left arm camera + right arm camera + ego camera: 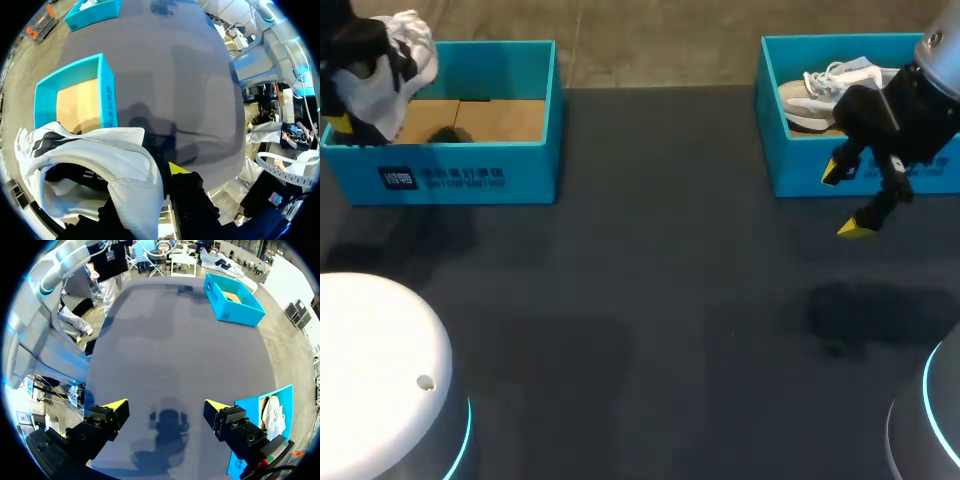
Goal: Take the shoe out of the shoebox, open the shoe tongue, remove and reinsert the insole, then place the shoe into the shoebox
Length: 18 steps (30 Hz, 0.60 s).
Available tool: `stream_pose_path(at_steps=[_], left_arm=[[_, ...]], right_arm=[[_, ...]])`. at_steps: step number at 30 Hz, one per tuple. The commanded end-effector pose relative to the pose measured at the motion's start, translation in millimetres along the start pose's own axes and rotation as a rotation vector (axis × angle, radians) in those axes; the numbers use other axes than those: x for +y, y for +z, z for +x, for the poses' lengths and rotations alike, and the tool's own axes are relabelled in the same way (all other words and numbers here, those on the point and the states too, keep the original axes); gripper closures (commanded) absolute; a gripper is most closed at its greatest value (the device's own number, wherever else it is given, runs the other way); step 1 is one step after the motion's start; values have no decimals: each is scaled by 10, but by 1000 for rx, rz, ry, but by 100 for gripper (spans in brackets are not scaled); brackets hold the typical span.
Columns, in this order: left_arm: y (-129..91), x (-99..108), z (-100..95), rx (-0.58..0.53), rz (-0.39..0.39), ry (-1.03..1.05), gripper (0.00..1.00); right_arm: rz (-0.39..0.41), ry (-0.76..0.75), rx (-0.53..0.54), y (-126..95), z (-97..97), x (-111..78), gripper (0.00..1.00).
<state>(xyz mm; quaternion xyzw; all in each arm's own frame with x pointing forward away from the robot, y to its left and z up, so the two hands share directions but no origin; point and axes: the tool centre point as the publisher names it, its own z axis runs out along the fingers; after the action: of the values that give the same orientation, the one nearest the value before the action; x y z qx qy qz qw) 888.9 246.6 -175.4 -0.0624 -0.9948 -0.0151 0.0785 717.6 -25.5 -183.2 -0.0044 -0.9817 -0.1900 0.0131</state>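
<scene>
Dark grey table [650, 330] seen under soft shadows, second teal box [795, 165] set at its far right corner, pale grey shoe [810, 95] laid inside it, white laces seen uppermost.

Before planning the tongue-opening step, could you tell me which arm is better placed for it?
Probably right: the right claw hangs open and empty over the table, while the left claw is shut on the white shoe above the left shoebox.

you get broad lane over table [660, 300] between left shoebox [470, 175] and right shoebox [800, 180]. held white shoe [415, 60] overhangs left box's end; second shoe [820, 90] fills right box.
</scene>
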Motion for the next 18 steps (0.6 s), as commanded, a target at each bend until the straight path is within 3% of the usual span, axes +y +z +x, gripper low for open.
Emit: stream_pose_path(at_steps=[1,7,15,18], left_arm=[[7,183,-167,-1,4,1,100],[-26,369,-389,-49,-39,4,100],[-36,579,-785,-73,-27,-30,100],[-44,611,-845,-74,-30,-29,100]], right_arm=[[3,1,0,10,-7,7,0],[3,1,0,10,-7,7,0],[3,1,0,10,-7,7,0],[3,1,0,10,-7,7,0]])
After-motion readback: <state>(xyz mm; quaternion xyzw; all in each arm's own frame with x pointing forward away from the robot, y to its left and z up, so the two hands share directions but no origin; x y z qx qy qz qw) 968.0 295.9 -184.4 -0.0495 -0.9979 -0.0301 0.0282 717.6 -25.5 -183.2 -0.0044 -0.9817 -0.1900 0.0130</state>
